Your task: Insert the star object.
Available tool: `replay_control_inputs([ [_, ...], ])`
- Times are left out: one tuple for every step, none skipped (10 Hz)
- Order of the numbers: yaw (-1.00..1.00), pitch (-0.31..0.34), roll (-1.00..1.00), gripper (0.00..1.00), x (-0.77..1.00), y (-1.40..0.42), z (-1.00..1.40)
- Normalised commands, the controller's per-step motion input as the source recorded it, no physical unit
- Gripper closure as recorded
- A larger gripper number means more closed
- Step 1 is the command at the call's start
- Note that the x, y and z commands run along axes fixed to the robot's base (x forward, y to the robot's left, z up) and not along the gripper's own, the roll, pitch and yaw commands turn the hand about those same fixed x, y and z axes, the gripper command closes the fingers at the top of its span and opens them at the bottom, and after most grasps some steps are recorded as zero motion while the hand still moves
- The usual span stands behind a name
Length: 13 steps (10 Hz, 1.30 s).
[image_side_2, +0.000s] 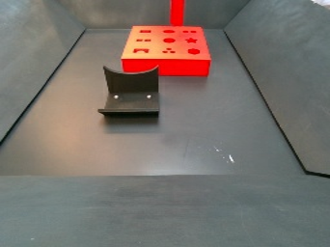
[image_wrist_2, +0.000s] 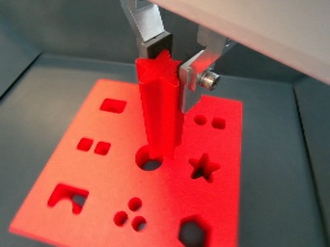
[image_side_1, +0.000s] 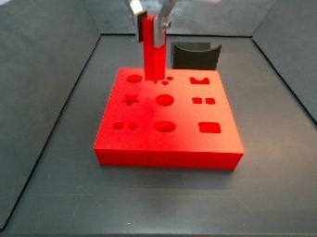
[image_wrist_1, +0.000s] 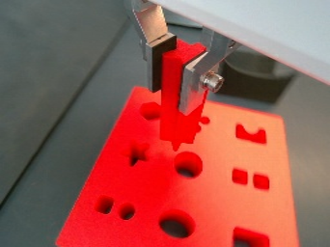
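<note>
Gripper: in both wrist views we see the gripper [image_wrist_1: 177, 60] above the red block [image_wrist_1: 245, 183], its two silver fingers [image_wrist_1: 157, 41] pressed on the upper end of the star object [image_wrist_1: 173, 96] — the jaws stand only as wide as this slim bar.

Star object: it hangs upright between the pads, long and bright red, and its lower end is in the air above the top face of the block.

Lower end, wrist views: in a wrist view the tip [image_wrist_2: 156, 152] stands at a round hole, beside the star-shaped hole [image_wrist_2: 203, 168]; it is not yet inside or touching the surface.

Side views: in a side view the bar [image_side_1: 152, 51] stands over the rear part of the block [image_side_1: 168, 139], a little left of its middle, and the fingers show only at the top border. In a side view from far away we see only a short red strip of the bar [image_side_2: 178, 12] above the block [image_side_2: 169, 50] — the gripper itself is cut off there.

Fixture: the dark fixture [image_side_2: 130, 92] stands on the floor [image_side_2: 168, 145], well apart from the block in this view; in a side view it [image_side_1: 196, 54] shows just behind the block. The wrist views hardly show it.
</note>
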Motion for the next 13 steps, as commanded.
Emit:
replay_control_inputs([
  [-1.0, -0.091, -0.02, 1.0, 0.0, 0.0, -0.29],
  [-0.8, 0.0, 0.14, 1.0, -0.3, -0.01, 0.0],
  [-0.71, 0.056, 0.26, 1.0, -0.38, -0.11, 0.0],
  [-0.64, 0.077, 0.27, 1.0, -0.47, -0.08, 0.0],
  [-0.55, 0.007, 0.21, 1.0, -0.52, -0.16, -0.06],
  [-0.01, -0.024, 0.05, 1.0, -0.06, 0.0, -0.25],
  [0.07, -0.044, 0.03, 1.0, 0.0, 0.0, -0.25],
  [0.38, -0.066, 0.09, 1.0, 0.0, 0.06, -0.38],
  [0.5, -0.087, 0.08, 1.0, 0.0, 0.07, -0.35],
  [0.4, -0.069, 0.09, 1.0, -0.11, 0.01, -0.28],
  [0.33, -0.06, 0.08, 1.0, -0.29, 0.0, -0.21],
  [0.34, -0.059, 0.04, 1.0, -0.1, 0.0, -0.2],
  [0.21, -0.026, 0.0, 1.0, 0.05, -0.05, -0.13],
])
